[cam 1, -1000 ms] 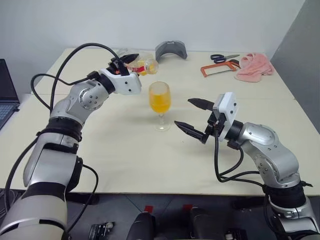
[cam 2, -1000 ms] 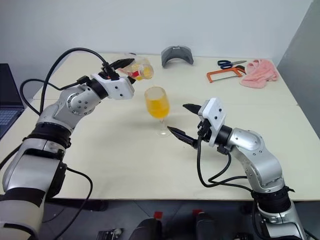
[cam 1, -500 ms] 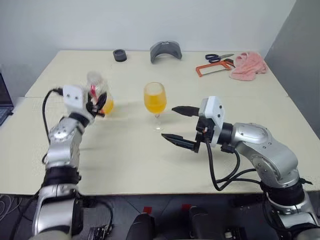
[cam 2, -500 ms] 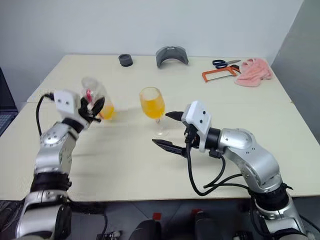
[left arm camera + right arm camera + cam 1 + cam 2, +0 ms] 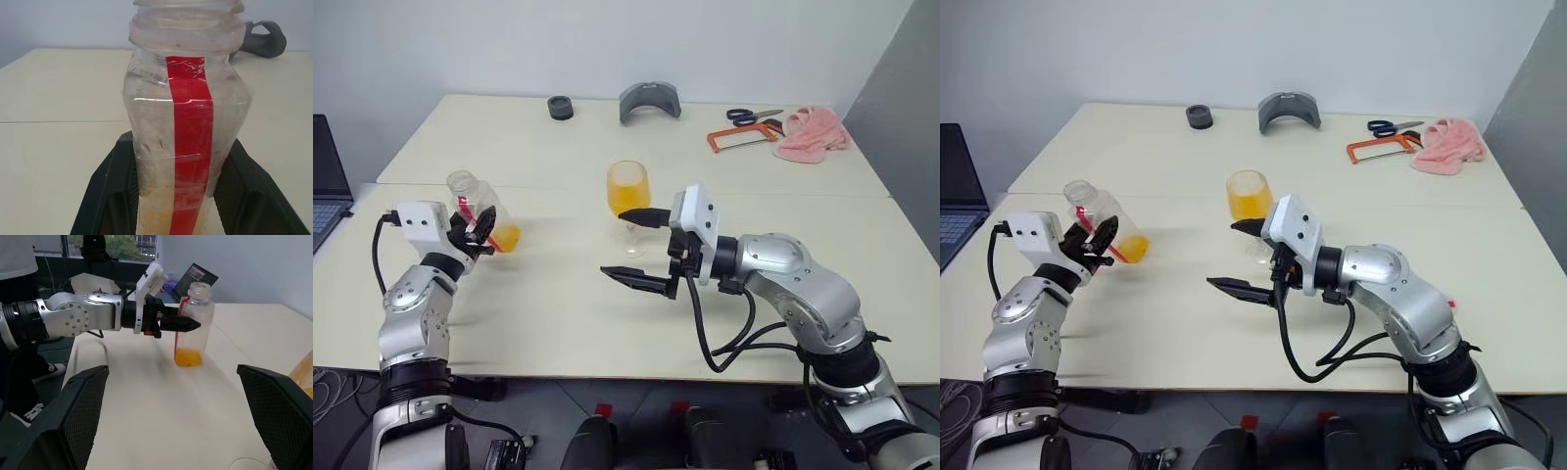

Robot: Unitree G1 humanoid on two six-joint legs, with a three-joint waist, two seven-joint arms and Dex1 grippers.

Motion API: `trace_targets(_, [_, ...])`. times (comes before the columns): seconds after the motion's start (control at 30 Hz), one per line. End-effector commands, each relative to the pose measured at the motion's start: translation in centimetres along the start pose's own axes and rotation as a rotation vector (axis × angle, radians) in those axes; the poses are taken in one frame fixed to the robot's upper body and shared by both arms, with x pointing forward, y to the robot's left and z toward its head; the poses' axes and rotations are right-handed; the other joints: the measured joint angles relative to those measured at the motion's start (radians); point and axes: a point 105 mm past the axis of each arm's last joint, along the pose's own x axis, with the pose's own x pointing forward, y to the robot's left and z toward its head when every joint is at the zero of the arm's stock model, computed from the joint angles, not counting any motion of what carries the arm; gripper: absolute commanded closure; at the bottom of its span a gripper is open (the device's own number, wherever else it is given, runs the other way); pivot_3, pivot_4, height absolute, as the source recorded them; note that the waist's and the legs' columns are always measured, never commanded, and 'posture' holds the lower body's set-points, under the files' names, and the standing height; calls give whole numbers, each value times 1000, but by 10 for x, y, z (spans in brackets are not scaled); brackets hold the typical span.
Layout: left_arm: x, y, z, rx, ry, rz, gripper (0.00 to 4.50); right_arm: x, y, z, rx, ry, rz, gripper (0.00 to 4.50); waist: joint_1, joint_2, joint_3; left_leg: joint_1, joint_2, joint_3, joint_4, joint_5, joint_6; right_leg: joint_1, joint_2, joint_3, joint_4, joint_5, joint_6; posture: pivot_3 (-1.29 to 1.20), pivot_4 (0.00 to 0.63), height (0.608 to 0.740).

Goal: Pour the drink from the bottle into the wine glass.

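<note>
The bottle (image 5: 478,208) is uncapped and nearly upright at the table's left, with my left gripper (image 5: 484,228) shut on its lower body. Its red stripe (image 5: 188,132) shows in the left wrist view between the two black fingers (image 5: 110,196). A little orange drink (image 5: 188,357) lies in the bottle's bottom. The wine glass (image 5: 1250,196) stands mid-table, its bowl largely full of the drink. My right gripper (image 5: 617,243) is open and points left just in front of the glass, its upper finger crossing the bowl, nothing between its fingers.
At the table's far side lie a small black ring (image 5: 561,107), a grey curved piece (image 5: 649,100), scissors (image 5: 754,115), an orange-framed hacksaw (image 5: 744,137) and a pink cloth (image 5: 811,132). A laptop (image 5: 328,181) sits off the left edge.
My left arm has swung the bottle from tipped beside the glass, down and to the left, and turned it upright. My right gripper has slid left in front of the glass, still open.
</note>
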Motion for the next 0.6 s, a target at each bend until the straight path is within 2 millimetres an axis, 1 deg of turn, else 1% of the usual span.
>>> trace_targets(0.03, [-3,4,5,58,-7,13,2839,3,3,12,-50,-41,31,0,0,0,0,0,0,0,0,0,0,0,0,0,0,0,0,0,150,740])
trace_targets(0.13, [-3,4,4,53,-8,14,2839,4,2,11,-54,-38,36,0,0,0,0,0,0,1,0,0,0,0,0,0,0,0,0,0,150,740])
trace_targets(0.17, [-3,4,4,50,-10,14,2128,4,2,11,-54,-37,38,0,0,0,0,1,0,1,0,0,0,0,0,0,0,0,0,0,150,740])
trace_targets(0.2, [-4,4,4,55,-12,13,1883,5,2,11,-54,-37,39,0,0,0,0,1,0,1,0,0,0,0,0,0,0,0,0,0,150,740])
trace_targets(0.3, [-5,2,3,61,-17,6,885,5,2,10,-53,-35,40,0,-1,0,0,1,0,1,-1,0,0,0,0,0,0,0,0,0,150,740])
trace_targets(0.4, [-6,0,4,66,-23,3,38,5,2,10,-53,-33,40,0,-1,0,0,0,0,0,-1,0,0,0,0,0,0,0,0,0,150,740])
trace_targets(0.5, [-8,-1,5,78,-32,1,38,3,2,6,-50,-22,36,0,0,0,0,0,0,1,-1,0,0,0,0,0,0,0,0,0,150,740])
trace_targets(0.6, [-15,-2,4,106,-39,3,38,-3,3,-7,-52,9,21,0,0,0,0,0,0,1,-1,0,0,0,0,0,0,0,0,0,150,740])
